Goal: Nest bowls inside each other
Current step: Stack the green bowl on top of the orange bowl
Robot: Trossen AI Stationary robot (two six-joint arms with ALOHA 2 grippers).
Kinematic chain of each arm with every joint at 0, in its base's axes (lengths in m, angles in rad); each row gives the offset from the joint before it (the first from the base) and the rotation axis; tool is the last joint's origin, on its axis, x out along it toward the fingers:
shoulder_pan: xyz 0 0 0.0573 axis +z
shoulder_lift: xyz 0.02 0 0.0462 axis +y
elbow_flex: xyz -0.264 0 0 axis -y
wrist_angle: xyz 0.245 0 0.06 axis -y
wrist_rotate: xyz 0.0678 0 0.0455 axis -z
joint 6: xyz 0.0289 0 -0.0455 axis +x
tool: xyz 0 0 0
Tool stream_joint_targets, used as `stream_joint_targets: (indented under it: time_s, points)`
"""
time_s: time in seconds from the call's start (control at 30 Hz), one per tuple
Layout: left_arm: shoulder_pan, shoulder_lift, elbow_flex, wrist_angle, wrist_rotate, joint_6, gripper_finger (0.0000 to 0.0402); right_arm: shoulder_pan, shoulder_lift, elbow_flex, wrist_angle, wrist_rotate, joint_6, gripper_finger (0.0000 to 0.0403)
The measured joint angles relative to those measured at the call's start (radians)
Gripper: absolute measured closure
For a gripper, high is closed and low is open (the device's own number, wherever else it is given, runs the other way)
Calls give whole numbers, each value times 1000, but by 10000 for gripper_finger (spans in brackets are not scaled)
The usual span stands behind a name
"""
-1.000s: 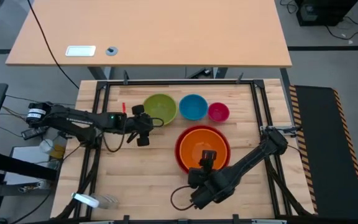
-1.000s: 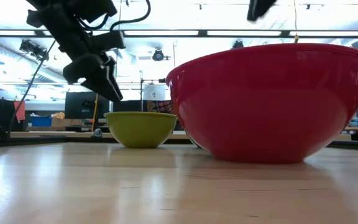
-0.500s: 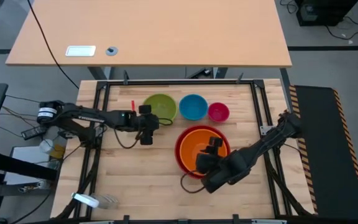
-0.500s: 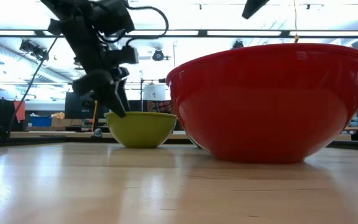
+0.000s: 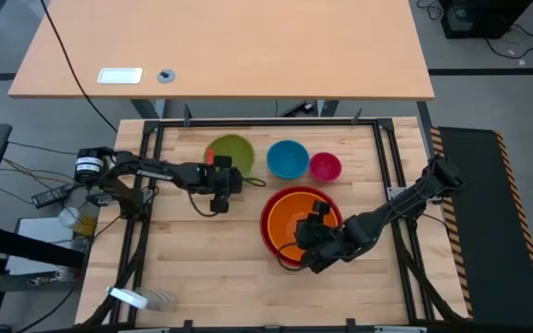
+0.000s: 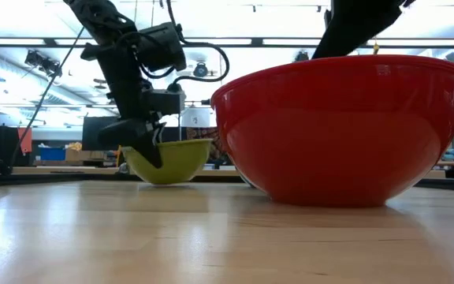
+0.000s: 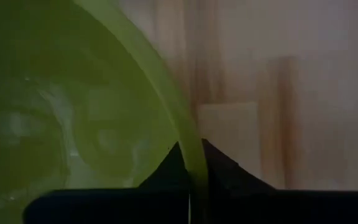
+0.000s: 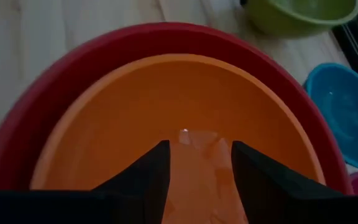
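Left claw (image 5: 222, 176) clamped on the lime green bowl (image 5: 229, 151) rim, upper centre of the desk (image 5: 202, 268). Right claw (image 5: 317, 220), fingers apart, over the orange bowl (image 5: 290, 222) nested in the red bowl (image 5: 268, 236), centre.

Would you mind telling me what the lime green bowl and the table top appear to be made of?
The lime green bowl looks like glossy plastic: its thin rim glows slightly translucent where the left gripper pinches it, and the inside carries soft highlights. The table top looks like light wood with a smooth sealed finish: plank seams and grain show, and it reflects the ceiling lights faintly.
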Motion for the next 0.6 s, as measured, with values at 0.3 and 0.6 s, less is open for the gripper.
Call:
stream_joint_targets:
  time_s: [0.3,0.6]
  points:
    - [-184,-162,-1,117,-73,79,395,79,-76,0,-175,130,123,234]
    - [-320,-106,272,90,27,101,396,87,-232,0,-288,198,172,252]
